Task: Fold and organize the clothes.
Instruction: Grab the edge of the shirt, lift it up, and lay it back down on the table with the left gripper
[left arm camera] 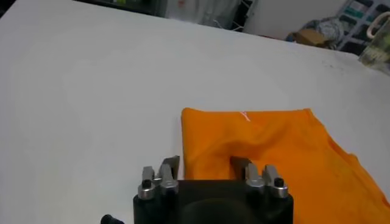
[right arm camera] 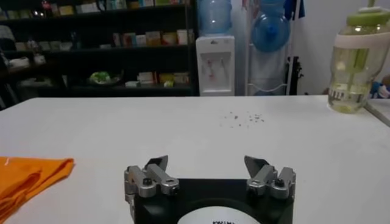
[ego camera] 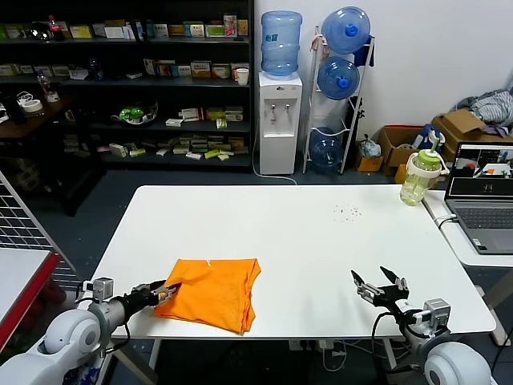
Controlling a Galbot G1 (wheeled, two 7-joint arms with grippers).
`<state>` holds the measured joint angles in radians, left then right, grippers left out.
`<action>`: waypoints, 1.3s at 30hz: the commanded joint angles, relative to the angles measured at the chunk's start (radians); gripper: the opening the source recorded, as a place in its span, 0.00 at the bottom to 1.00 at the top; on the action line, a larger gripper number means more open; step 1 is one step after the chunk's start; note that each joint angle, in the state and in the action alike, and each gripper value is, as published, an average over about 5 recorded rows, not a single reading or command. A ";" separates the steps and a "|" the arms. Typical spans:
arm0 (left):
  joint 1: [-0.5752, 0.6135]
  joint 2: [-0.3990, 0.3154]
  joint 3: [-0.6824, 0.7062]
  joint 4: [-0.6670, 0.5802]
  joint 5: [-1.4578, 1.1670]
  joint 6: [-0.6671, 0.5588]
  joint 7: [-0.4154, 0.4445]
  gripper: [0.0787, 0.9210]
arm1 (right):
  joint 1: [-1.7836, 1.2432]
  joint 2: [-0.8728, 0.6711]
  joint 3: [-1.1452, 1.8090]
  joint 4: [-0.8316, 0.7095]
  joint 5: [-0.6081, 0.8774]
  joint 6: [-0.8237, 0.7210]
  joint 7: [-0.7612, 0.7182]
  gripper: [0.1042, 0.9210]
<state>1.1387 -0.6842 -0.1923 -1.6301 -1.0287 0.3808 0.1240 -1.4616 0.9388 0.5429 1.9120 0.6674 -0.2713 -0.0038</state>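
— Where do the grippers sit?

— Both are at the near edge of the worktop (ego camera: 304, 241). The left gripper (ego camera: 167, 292) is near the near-left corner, right at the left edge of the T-shirt (ego camera: 212, 291). Its wrist view shows the jaws parted, one fingertip (left arm camera: 172, 164) over bare white surface and the other over orange cloth, so the shirt's edge lies between them. They do not pinch the fabric yet.

— And the right gripper (ego camera: 379, 283)?

— Toward the near-right corner, jaws spread wide, nothing between them, well apart from the shirt.

— Where does the shirt lie?

— Folded into a rough rectangle beside the near edge, left of the middle. Plain orange faces up, with a small white mark at its far edge.

— Anything farther out?

— A scatter of dark specks (ego camera: 348, 212) on the far-right part of the worktop, then a pale green bottle (ego camera: 421, 178) at the far-right corner. A laptop (ego camera: 479, 196) stands open on an adjoining surface beyond the right edge.
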 commanded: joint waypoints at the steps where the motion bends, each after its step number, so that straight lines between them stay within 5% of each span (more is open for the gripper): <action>1: -0.037 -0.011 0.039 0.017 0.022 -0.006 -0.002 0.56 | 0.001 0.000 -0.001 -0.003 0.000 0.000 0.001 0.88; 17: 0.055 -0.009 -0.053 -0.150 0.006 -0.022 -0.125 0.04 | 0.013 0.001 -0.010 -0.011 0.000 0.002 0.002 0.88; 27: 0.147 0.119 -0.271 -0.219 -0.015 0.051 -0.415 0.02 | 0.053 -0.008 -0.034 -0.021 0.013 0.007 0.000 0.88; 39: 0.302 0.364 -0.449 -0.057 -0.032 0.049 -0.459 0.02 | 0.092 -0.010 -0.066 -0.044 0.011 0.014 -0.001 0.88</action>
<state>1.3328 -0.4998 -0.4842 -1.7620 -1.0465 0.4132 -0.2385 -1.3897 0.9307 0.4891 1.8738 0.6772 -0.2583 -0.0041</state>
